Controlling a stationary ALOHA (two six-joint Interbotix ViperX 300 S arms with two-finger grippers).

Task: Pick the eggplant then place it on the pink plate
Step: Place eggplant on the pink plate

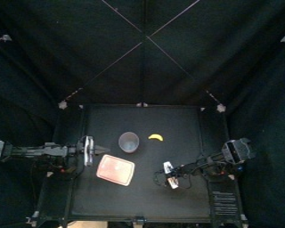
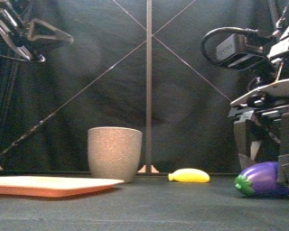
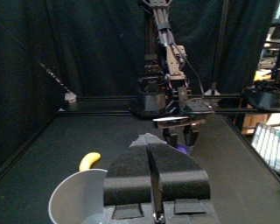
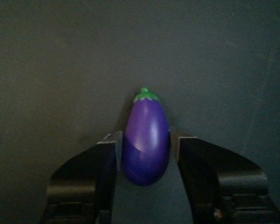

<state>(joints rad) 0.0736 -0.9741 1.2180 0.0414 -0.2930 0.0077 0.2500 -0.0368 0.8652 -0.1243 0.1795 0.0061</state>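
**Eggplant pinched at the right of the table, plate lying to the left**

The right gripper (image 2: 265,170) has its claw closed on the eggplant (image 4: 149,144). One jaw presses each long side, and the green stem end points away from the wrist. The eggplant is low on the right side of the table (image 1: 145,200), toward the near edge. It rests on the surface.

The pink plate (image 1: 115,169) lies flat, left of the eggplant and apart from it. Farther back stands the grey speckled cup (image 2: 115,153), upright, with a yellow banana (image 2: 190,176) lying just to its right. Both sit behind the line from eggplant to plate. The left gripper (image 3: 154,144) is high above the table, its jaws pressed together on nothing.

From above, the right gripper covers most of the eggplant. In the front view the plate's left end and the right gripper's outer jaw are cut off at the edges. In the left wrist view the closed jaws hide part of the cup.
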